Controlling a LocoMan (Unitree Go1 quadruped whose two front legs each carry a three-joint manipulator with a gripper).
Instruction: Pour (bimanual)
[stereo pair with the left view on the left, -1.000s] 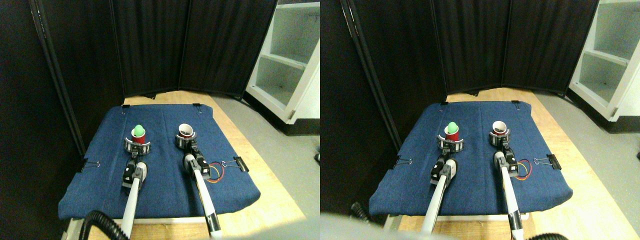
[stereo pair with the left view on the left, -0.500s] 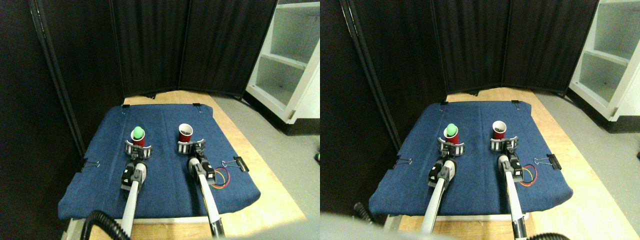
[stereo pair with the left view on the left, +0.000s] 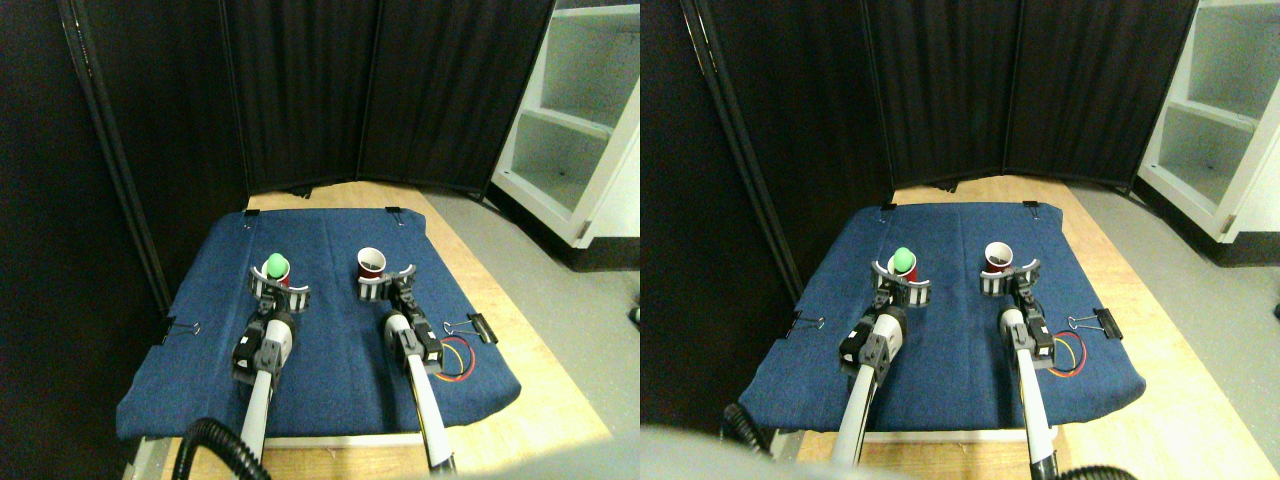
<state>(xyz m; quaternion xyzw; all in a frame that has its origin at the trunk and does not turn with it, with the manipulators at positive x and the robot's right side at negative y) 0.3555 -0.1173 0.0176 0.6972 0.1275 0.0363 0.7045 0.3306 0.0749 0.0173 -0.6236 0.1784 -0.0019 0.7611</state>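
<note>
Two red cups stand on the blue cloth (stereo pair with the left view on the left: 330, 370). The left cup (stereo pair with the left view on the left: 284, 279) carries a green ball (stereo pair with the left view on the left: 276, 265) in its mouth. My left gripper (stereo pair with the left view on the left: 279, 291) stands open, its curved jaws spread wider than this cup and covering its lower part. The right cup (stereo pair with the left view on the left: 371, 264) is empty, with its white inside showing. My right gripper (stereo pair with the left view on the left: 386, 282) is open too, its jaws just in front of that cup and slightly to its right, hiding the base. Whether any jaw touches a cup cannot be made out.
Binder clips (stereo pair with the left view on the left: 478, 326) pin the cloth to the wooden table (stereo pair with the left view on the left: 540, 400). Coloured wires (stereo pair with the left view on the left: 457, 356) loop beside the right arm. Black curtains (stereo pair with the left view on the left: 300, 90) close off the back and left. A white shelf unit (stereo pair with the left view on the left: 575, 120) stands at the back right, and a black hose (stereo pair with the left view on the left: 215, 445) lies at the bottom left.
The right gripper widened and drew back off the right cup, then came forward against its base again. The left arm rose and its gripper now covers more of the left cup.
</note>
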